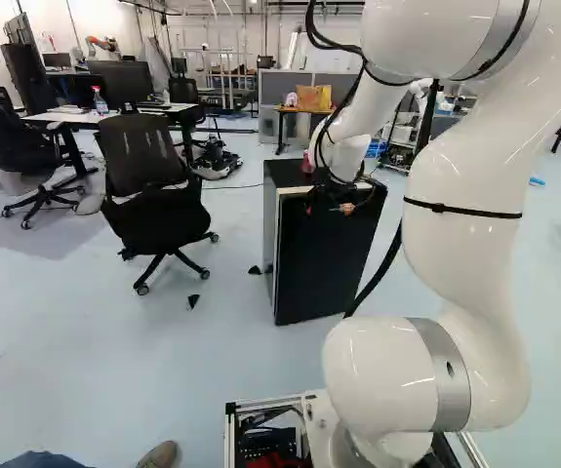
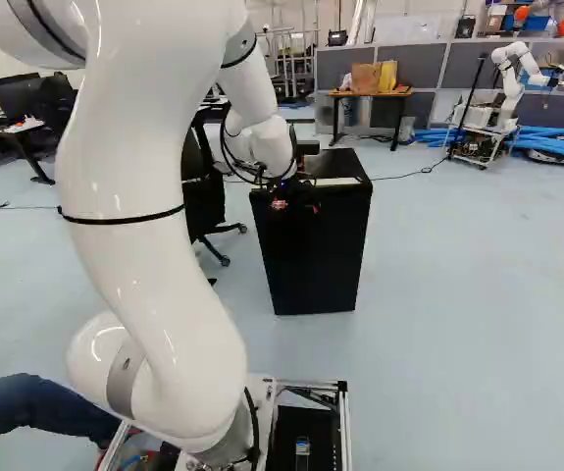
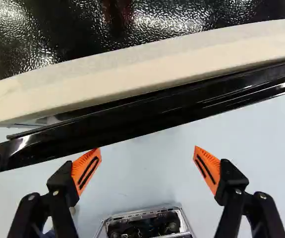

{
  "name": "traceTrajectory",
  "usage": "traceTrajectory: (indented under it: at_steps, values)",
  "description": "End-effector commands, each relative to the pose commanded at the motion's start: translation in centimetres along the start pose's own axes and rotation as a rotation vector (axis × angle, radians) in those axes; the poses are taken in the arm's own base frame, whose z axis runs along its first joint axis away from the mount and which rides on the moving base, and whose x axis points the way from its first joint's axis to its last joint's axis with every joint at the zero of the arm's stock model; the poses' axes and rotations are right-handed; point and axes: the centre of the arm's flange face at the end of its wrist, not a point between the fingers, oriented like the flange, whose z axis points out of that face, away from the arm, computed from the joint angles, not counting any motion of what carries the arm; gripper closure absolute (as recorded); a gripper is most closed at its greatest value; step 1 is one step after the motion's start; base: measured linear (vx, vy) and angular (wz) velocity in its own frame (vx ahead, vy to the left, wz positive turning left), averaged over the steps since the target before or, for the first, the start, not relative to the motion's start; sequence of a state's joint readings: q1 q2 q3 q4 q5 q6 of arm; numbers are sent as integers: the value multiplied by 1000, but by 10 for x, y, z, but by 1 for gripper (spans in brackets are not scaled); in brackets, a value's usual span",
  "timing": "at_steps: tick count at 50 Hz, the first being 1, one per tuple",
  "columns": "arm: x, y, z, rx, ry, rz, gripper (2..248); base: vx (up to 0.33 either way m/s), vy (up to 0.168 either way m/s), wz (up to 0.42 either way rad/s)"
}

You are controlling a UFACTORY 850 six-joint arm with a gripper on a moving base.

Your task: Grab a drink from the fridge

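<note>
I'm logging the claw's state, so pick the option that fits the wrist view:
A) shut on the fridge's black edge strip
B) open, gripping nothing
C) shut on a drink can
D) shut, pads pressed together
B: the claw's orange pads stand wide apart, with pale floor showing between them, and the fridge's black edge strip runs across ahead, ungripped.

Showing plain black on the fridge (image 2: pixel 316 250), glinting mottled silver and black over the fridge top (image 3: pixel 157 17), running cream along the trim (image 3: pixel 147 67). Gleaming white with grey bands on the arm (image 1: pixel 465 268). Flashing orange with black stripes on the pads (image 3: pixel 80 169).
</note>
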State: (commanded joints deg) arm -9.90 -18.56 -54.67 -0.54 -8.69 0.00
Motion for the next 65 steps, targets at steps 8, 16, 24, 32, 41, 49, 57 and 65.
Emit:
traceTrajectory:
  at_steps: [8, 16, 24, 32, 41, 49, 57, 65]
  values:
    - [2, 0, 0, 0, 27, 0, 3, 0, 0, 0]
    - [5, 0, 0, 0, 55, 0, 3, 0, 0, 0]
    - [7, 0, 0, 0, 81, 0, 3, 0, 0, 0]
    - [9, 0, 0, 0, 102, 0, 3, 0, 0, 0]
    - [6, 0, -2, 0, 100, 1, 3, 0, 0, 0]
    - [-3, 2, -7, -2, 95, 3, 3, 0, 0, 0]
    - [-16, 3, -14, -3, 88, 5, 3, 0, 0, 0]
    - [-29, 4, -22, -4, 81, 7, 3, 0, 0, 0]
